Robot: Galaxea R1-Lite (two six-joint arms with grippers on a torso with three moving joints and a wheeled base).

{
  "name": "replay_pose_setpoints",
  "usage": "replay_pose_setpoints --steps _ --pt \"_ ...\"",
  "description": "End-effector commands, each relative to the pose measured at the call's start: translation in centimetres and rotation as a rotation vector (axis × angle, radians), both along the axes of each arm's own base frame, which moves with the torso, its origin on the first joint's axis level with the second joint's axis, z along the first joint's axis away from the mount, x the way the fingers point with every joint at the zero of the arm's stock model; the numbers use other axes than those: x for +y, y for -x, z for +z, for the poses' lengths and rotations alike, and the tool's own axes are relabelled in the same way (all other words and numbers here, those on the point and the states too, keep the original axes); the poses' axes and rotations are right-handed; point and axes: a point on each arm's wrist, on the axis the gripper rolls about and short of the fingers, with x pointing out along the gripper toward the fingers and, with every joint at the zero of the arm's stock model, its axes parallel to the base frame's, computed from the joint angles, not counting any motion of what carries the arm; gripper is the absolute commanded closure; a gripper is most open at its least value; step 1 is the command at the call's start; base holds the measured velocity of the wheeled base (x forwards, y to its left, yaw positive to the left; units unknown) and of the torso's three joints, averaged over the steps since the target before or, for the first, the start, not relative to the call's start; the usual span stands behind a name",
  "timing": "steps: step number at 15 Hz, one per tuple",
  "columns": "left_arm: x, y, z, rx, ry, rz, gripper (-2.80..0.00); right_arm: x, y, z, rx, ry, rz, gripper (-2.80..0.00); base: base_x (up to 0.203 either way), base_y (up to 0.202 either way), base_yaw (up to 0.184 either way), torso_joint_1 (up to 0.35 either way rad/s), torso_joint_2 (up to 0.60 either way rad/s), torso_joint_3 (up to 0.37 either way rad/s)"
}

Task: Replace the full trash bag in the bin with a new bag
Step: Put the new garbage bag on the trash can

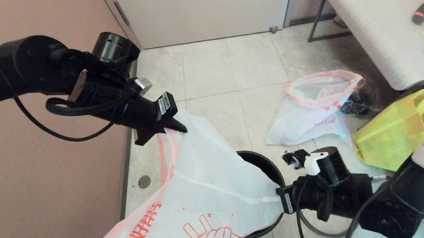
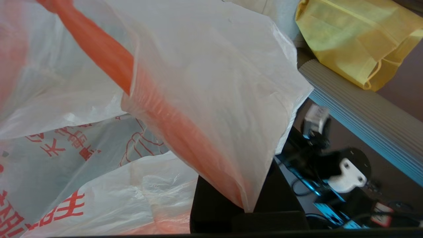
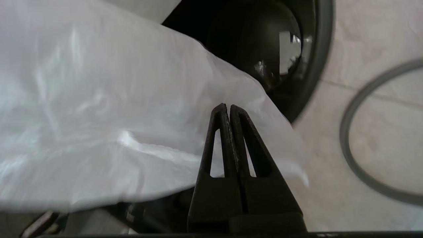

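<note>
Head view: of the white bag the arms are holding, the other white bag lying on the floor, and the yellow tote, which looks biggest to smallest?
1. Held white bag, though it is nearest the camera.
2. Floor bag and yellow tote: too alike to rank.

New bag (image 1: 203, 183): thin translucent white plastic, crinkled, slight sheen. Bin (image 3: 297, 49): glossy dark plastic inside. Tote (image 1: 395, 135): matt yellow fabric. Floor (image 1: 210, 68): smooth tile.

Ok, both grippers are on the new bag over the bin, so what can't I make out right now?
- Left gripper tips: covered by the new bag, left wrist view.
- Bin: mostly behind the bag in the head view.
- Hoop: cut off by the right wrist view's edge.
- Right gripper tips: bag hides them in the head view.
</note>
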Motion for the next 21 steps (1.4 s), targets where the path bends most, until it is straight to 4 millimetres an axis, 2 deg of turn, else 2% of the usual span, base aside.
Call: replay_pose_setpoints --steps 1,5,10,12,15,17,18,21 --pt "0.0 -0.1 -0.2 0.016 0.002 0.009 0.0 0.8 -1.5 -1.7 0.018 0.011 -0.004 0.0 0.0 0.0 0.0 0.0 0.0 0.0" --pt "-0.1 -1.1 -1.2 0.038 -0.01 0.028 0.0 3.6 -3.3 -4.0 0.042 0.029 0.03 0.0 0.0 0.0 0.0 0.0 0.0 0.0" --pt "-0.4 -1.2 -1.4 0.028 -0.005 0.023 0.0 6.0 -7.6 -5.5 0.062 0.053 0.026 0.0 0.0 0.0 0.0 0.0 0.0 0.0" --pt "-1.1 -0.8 -1.4 0.029 -0.006 0.001 0.0 6.2 -9.4 -5.7 0.062 0.058 0.009 0.0 0.0 0.0 0.0 0.0 0.0 0.0" --pt "-1.7 -0.3 -1.5 0.037 -0.011 -0.02 0.0 5.0 -11.3 -6.2 0.056 0.091 -0.02 0.0 0.0 0.0 0.0 0.0 0.0 0.0" --pt "-2.0 -0.3 -1.7 0.041 -0.013 -0.028 0.0 4.4 -10.8 -5.9 0.067 0.099 -0.027 0.0 0.0 0.0 0.0 0.0 0.0 0.0" --pt "-2.1 -0.2 -1.7 0.042 -0.014 -0.032 0.0 3.9 -9.9 -5.6 0.081 0.108 -0.025 0.0 0.0 0.0 0.0 0.0 0.0 0.0" --pt "-2.3 -0.1 -1.7 0.042 -0.014 -0.038 0.0 2.2 -6.6 -2.6 0.073 0.099 -0.033 0.0 0.0 0.0 0.0 0.0 0.0 0.0"
